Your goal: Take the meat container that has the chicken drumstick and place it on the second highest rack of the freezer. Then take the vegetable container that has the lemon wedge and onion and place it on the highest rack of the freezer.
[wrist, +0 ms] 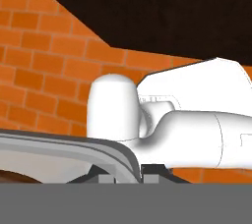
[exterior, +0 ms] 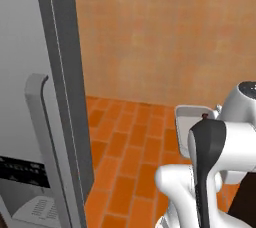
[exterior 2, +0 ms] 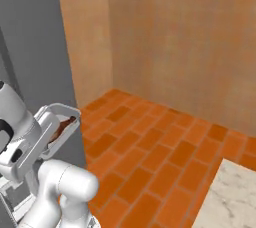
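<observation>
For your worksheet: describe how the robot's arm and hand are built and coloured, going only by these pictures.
The arm is glossy white, made of rounded, bulbous segments, with a dark grey-black band at one joint and a grey-capped joint above. The hand ends in two small dark finger tips. No cables are visible.

No text, label, brand, number or sign can be read anywhere. The dark control panel (exterior: 22, 171) low on the freezer (exterior: 25, 47) door, at the near left of the left base view, carries a row of small pale marks, but they are too small and blurred to make out as letters or figures.
</observation>
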